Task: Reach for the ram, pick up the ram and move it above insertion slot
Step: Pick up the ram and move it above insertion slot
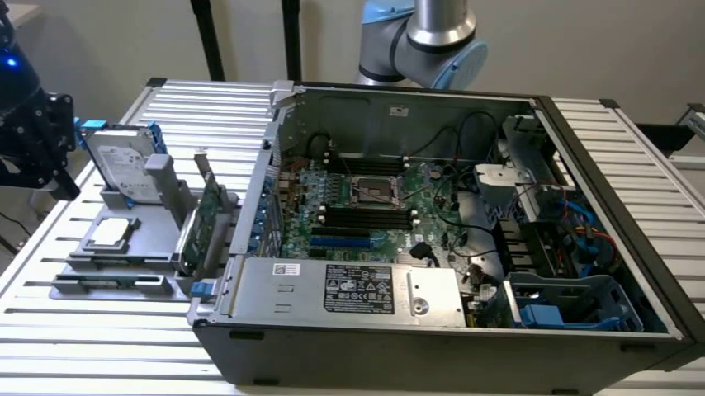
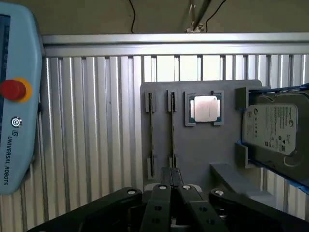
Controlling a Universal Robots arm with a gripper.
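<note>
My gripper (image 2: 170,178) hangs over the near edge of a grey parts holder (image 2: 203,150), its two black fingers pressed together with nothing between them. Two narrow slots run along the holder just beyond the fingertips. Each holds a thin dark strip, one (image 2: 172,130) in line with the fingertips and the other (image 2: 149,135) beside it. These look like the ram seen edge-on, but I cannot tell for sure. In the exterior view the dark wrist end (image 1: 28,136) sits at the far left, beside the holder (image 1: 121,256). The motherboard's dark memory slots (image 1: 364,216) lie inside the open computer case (image 1: 441,322).
On the holder are a CPU (image 2: 205,108), a hard drive (image 2: 273,130) in a blue bracket, and an upright green expansion card (image 1: 198,227) with a metal bracket. A teach pendant (image 2: 17,96) lies on the slatted table. The case wall (image 1: 264,190) stands between holder and motherboard.
</note>
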